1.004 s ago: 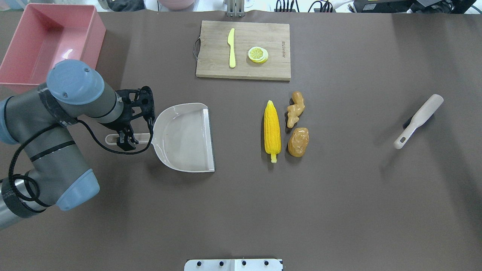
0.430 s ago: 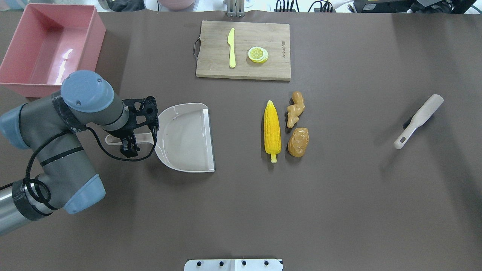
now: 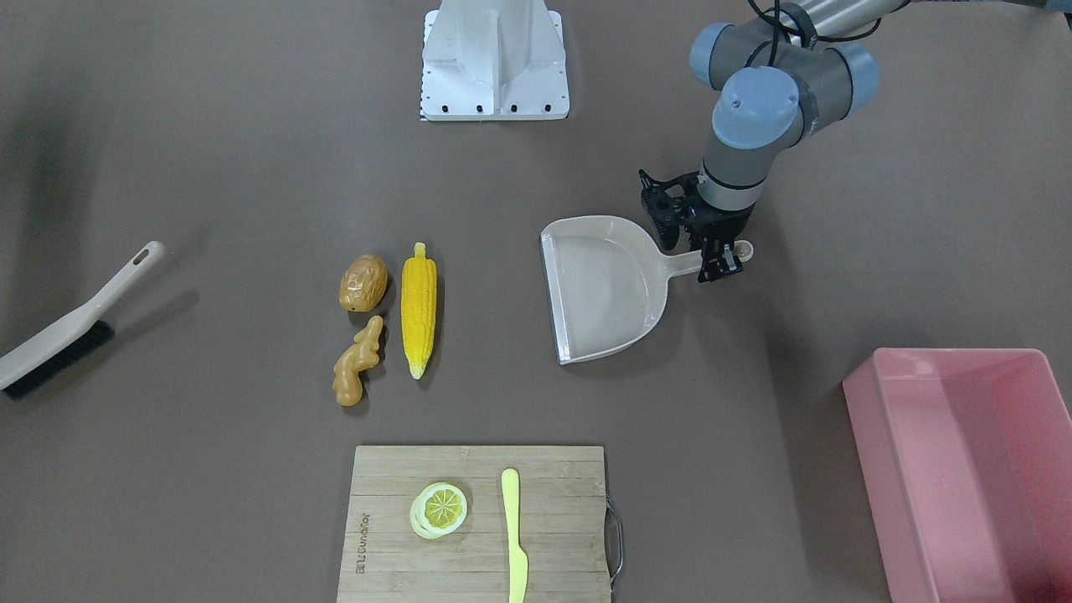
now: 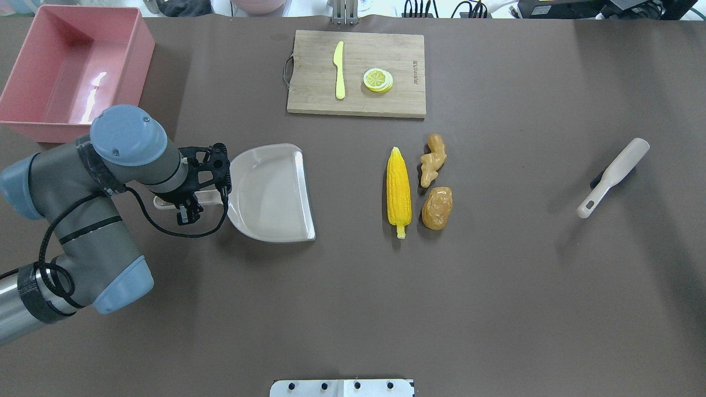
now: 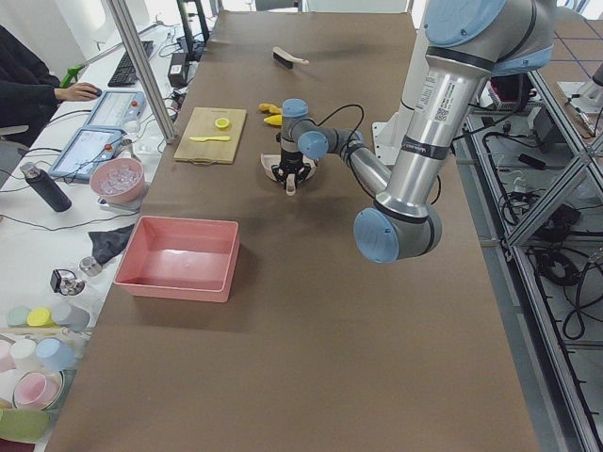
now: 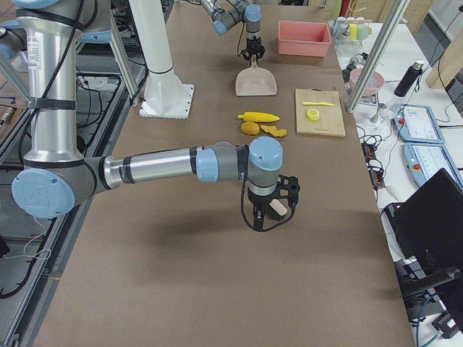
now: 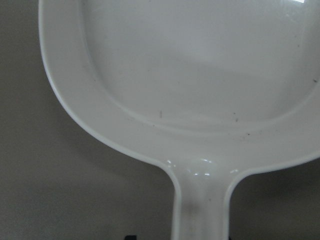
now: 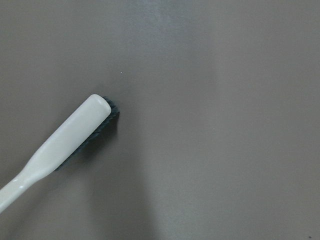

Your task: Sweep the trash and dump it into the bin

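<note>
Trash lies on the brown table [image 4: 496, 286] — a yellow corn cob [image 4: 399, 191], a lumpy brown potato [image 4: 437, 207] and a knobby ginger root [image 4: 432, 160] are grouped well to the right of the left gripper [image 4: 188, 208], past the open lip of the grey-beige dustpan [image 4: 270, 193]. The corn cob is the nearest of the three to that gripper and lies roughly parallel to the pan's lip. The ginger root and the potato sit just beyond it, the potato closer to the robot.

The left gripper points down over the dustpan's handle, its black fingers still fairly wide on either side of the handle and closing, not yet gripping it. The pan spreads out directly to the gripper's right, and in the wrist view the handle runs straight back between the fingers.

The pink bin [image 4: 71, 66] stands forward and to the left of this gripper, apart from it, open side up. A wooden cutting board [image 4: 386, 55], forward and to the gripper's right, carries a yellow-green knife [image 4: 338, 70] and a lemon slice [image 4: 378, 80].

The right gripper [image 6: 273, 210], seen only from the table's end, hangs over the beige brush [image 4: 612, 176], far off to the left gripper's right — whether its fingers are apart or together cannot be told.
</note>
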